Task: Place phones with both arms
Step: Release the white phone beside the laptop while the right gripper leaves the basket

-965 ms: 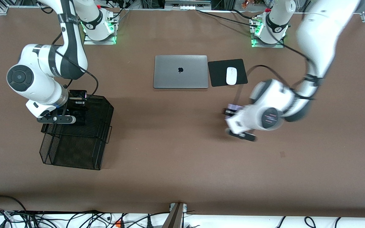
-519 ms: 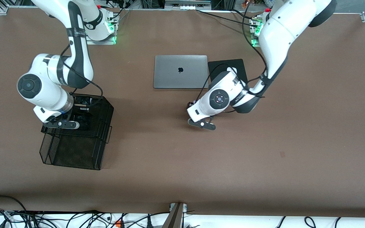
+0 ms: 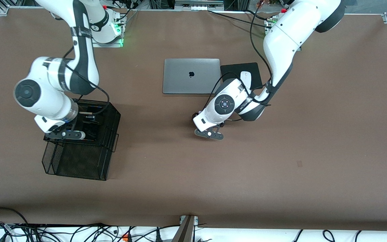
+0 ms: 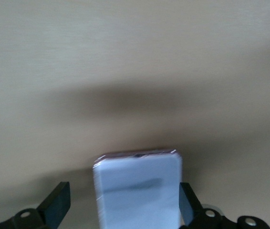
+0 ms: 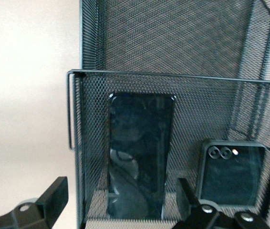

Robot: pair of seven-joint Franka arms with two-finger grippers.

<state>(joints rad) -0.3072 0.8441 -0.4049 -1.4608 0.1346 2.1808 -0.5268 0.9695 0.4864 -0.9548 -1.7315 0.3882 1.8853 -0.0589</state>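
My left gripper (image 3: 196, 117) hangs over the bare table nearer to the front camera than the laptop. It is open over the small pale lilac-white phone (image 4: 137, 186), which sits between its fingers (image 4: 58, 206); in the front view the hand hides the phone. My right gripper (image 3: 84, 122) is open and empty over the black mesh basket (image 3: 79, 161) at the right arm's end of the table. The basket (image 5: 173, 47) holds the long black slab phone (image 5: 140, 152), which shows between the open fingers of the right gripper (image 5: 120, 195). The small squarish black flip phone (image 5: 230, 174) is beside it.
A closed grey laptop (image 3: 191, 76) lies at mid-table toward the bases. Beside it is a black mouse pad (image 3: 230, 70) with a white mouse (image 3: 245, 73), partly covered by the left arm. Cables run along the table's near edge.
The left arm has swung from its own end of the table to the middle, carrying the lilac phone. The right gripper has let the slab phone go into the basket and shifted slightly.
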